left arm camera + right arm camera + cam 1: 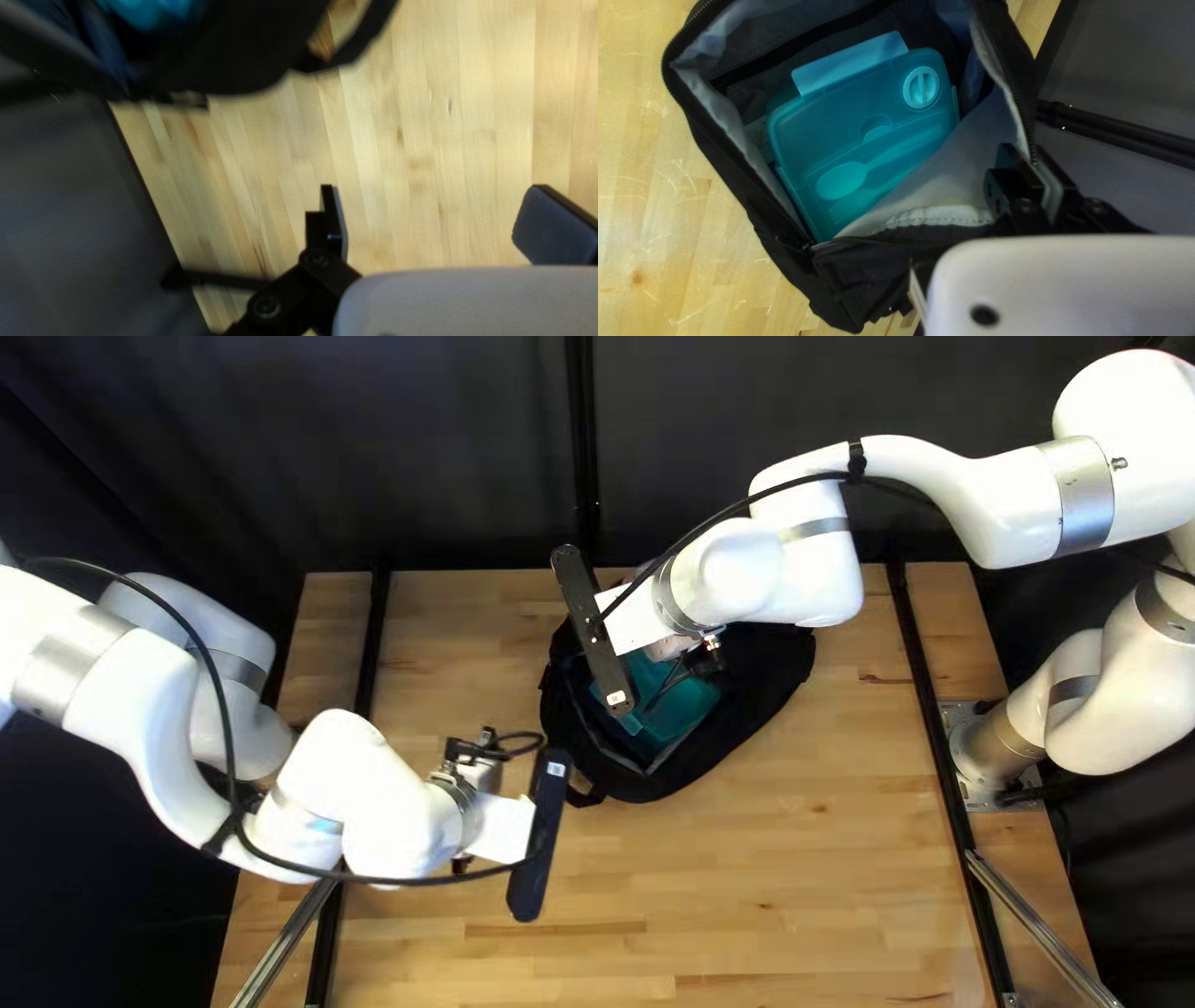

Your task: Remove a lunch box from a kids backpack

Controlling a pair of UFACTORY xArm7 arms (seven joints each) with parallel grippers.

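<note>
The black backpack [766,678] lies open on the table, with the teal lunch box [682,709] inside. My left gripper [538,840] is left of and nearer than the bag; my right gripper [594,632] is over its far left part. In the left wrist view, my left gripper [436,208] stands open over bare wood, the backpack [249,50] ahead. My right gripper [1035,163] is shut on the zippered rim of the backpack [862,274]. Beside it, the lunch box [840,146] shows its lid, latch, round dial and cutlery; pale lining covers one corner.
Black rails [927,672] run along both sides of the wooden table [747,896]. A dark curtain [473,448] hangs behind the far edge. A bag strap [367,37] loops out over the wood ahead of my left gripper.
</note>
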